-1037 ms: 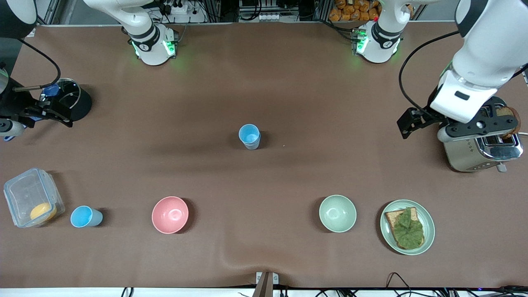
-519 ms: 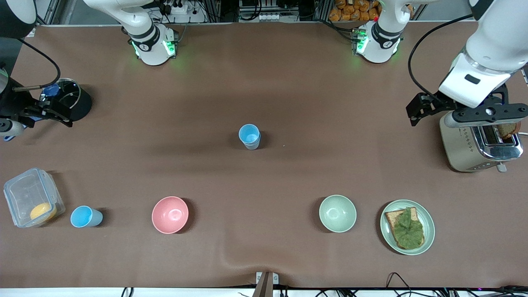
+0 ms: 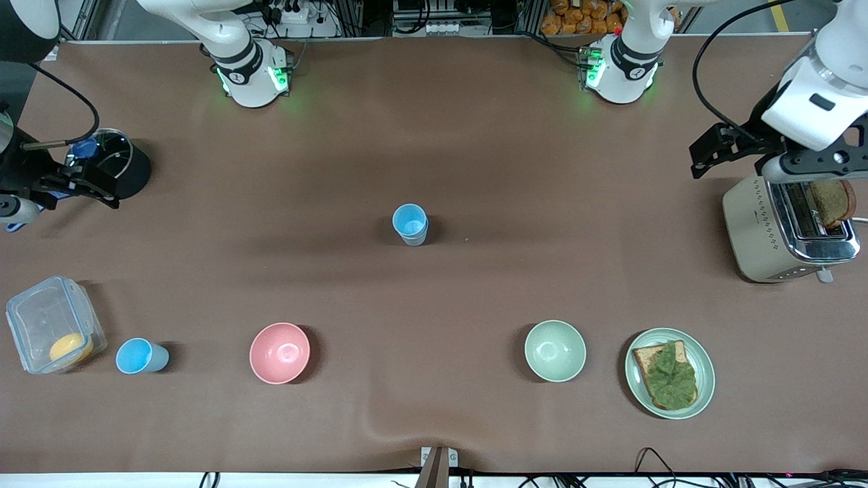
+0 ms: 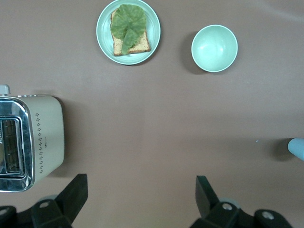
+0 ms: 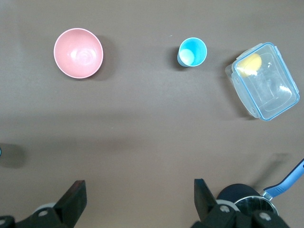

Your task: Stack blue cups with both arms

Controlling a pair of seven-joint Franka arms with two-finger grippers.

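Hovering with fingers spread and empty, the right gripper (image 5: 137,202) is hanging beside a black pot (image 3: 125,166), one blue cup (image 3: 140,356) well below. The middle cup (image 3: 410,224) is standing between grippers. The left gripper (image 4: 140,202) is hovering spread beside the toaster (image 3: 786,230).

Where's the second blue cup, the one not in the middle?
In the front view, that cup stands toward the right arm's end, between the clear box and pink bowl.

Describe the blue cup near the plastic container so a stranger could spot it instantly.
Find the clear plastic container at the right arm's end of the table. Beside it, toward the pink bowl, stands the blue cup. The other blue cup stands alone mid-table.
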